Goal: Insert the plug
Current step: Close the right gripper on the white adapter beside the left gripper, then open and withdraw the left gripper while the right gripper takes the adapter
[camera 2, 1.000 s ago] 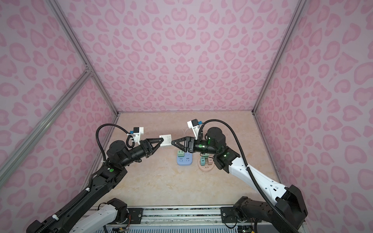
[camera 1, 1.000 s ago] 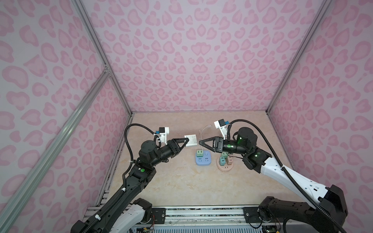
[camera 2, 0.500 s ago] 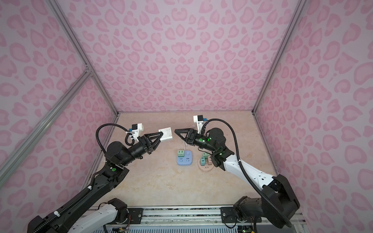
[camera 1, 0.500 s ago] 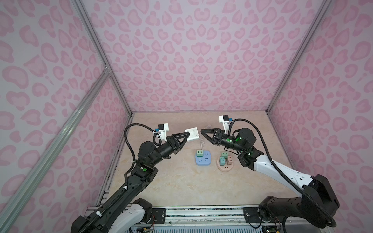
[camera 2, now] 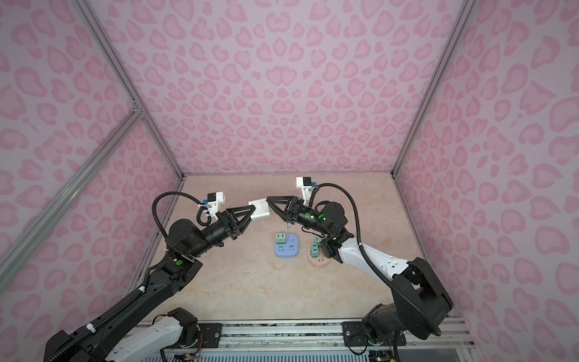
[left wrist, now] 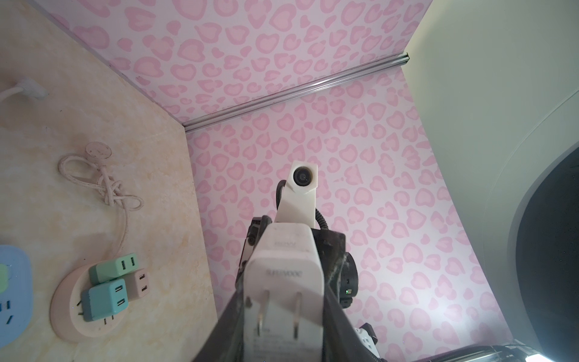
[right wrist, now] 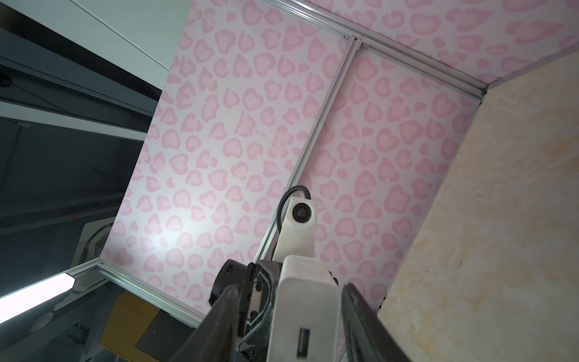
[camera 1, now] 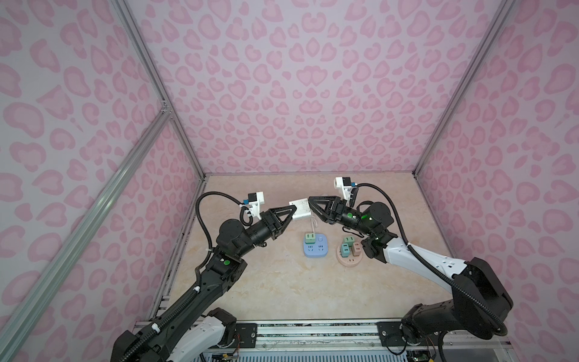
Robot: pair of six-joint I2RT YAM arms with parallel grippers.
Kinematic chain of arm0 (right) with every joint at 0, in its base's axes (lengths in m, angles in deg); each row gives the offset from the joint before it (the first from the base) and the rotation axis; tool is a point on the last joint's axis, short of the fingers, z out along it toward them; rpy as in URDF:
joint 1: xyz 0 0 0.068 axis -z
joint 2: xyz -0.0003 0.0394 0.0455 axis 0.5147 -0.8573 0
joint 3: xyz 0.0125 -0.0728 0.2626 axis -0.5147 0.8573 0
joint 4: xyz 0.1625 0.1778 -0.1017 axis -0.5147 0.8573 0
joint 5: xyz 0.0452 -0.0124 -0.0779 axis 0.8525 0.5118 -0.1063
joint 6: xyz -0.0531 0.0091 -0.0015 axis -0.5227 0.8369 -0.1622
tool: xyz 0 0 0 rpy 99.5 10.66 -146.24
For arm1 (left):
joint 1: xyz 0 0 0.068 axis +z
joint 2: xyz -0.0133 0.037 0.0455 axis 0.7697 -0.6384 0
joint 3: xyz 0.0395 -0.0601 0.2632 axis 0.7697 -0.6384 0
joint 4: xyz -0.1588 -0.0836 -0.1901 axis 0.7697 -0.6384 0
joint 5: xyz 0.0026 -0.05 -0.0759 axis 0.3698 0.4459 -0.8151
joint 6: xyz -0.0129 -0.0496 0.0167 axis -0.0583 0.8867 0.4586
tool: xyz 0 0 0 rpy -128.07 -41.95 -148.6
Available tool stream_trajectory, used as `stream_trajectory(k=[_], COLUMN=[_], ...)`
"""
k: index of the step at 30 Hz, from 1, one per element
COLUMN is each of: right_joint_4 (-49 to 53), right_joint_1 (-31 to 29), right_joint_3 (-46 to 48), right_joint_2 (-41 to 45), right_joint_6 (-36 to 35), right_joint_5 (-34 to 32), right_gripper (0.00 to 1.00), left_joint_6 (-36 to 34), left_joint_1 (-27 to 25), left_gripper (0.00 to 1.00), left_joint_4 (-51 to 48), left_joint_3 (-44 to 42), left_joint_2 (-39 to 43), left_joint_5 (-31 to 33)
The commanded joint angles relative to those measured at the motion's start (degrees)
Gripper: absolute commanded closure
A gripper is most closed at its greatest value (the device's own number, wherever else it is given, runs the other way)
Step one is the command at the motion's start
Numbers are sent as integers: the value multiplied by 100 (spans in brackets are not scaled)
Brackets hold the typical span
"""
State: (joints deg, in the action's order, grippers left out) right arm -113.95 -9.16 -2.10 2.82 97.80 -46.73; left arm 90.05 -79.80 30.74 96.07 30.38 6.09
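Plug [camera 1: 300,209] mid-air in tight left jaws, right jaws loose astride its port end, sides half hidden.

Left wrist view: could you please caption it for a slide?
Left gripper holding the white charger aloft, its two prongs visible.

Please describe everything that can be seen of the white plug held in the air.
The white plug is a smooth plastic block with rounded edges, two flat metal prongs on one face, a slot-shaped port at one end, and grey print. The left end effector clamps it in the air; the right end effector straddles the port end, open.
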Motion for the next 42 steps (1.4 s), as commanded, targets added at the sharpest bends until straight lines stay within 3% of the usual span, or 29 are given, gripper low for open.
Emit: stream_trajectory(k=[1, 6, 8, 12, 16, 19, 22, 24, 27, 32, 36, 39, 42], right_joint_4=[238, 776, 642, 391, 12, 239, 941, 1726, 3224, 6148, 7192, 7787, 8141], right_joint_1=[-112, -228, -231, -241, -240, -246, -211, -191, -187, -364, -581, -772, -952], right_joint_3=[-44, -175, -181, -244, -192, -159, -110, -123, -249, -923, -1155, -1259, -1274], right_joint_2=[80, 174, 137, -3, -145, -110, 83, 288, 664, 1063, 1291, 1382, 1371], right_joint_6=[-364, -711, -605, -385, -107, -216, -580, -977, -1785, -3269, -3828, -4107, -4211], right_joint_5=[87, 140, 160, 245, 241, 191, 72, -60, -467, -1699, -2574, -3380, -3939], right_gripper=[49, 53, 65, 100, 100, 100, 100, 100, 100, 100, 100, 100, 100], left_joint_6=[-92, -114, -123, -152, -345, -744, -1497, -1992, -2526, -3070, -3404, -3202, -3154], left_joint_1=[-6, -15, -22, -23, -22, -23, -23, -6, 69, 117, 117, 117, 117], left_gripper=[96, 96, 96, 96, 94, 35, 10, 2, 2, 2, 1, 1, 3], left_joint_4=[305, 294, 272, 216, -149, -1069, -2549, -3529, -4667, -5777, -6562, -7566, -7799], left_joint_3=[93, 99, 104, 145, 281, 491, 907, 1183, 1504, 1643, 1606, 1654, 1357], left_joint_2=[-23, -29, -37, -71, -115, -40, 148, 310, 515, 648, 684, 602, 692], left_joint_5=[-66, -83, -95, -138, -253, -80, 354, 762, 1444, 2269, 3102, 4381, 4660])
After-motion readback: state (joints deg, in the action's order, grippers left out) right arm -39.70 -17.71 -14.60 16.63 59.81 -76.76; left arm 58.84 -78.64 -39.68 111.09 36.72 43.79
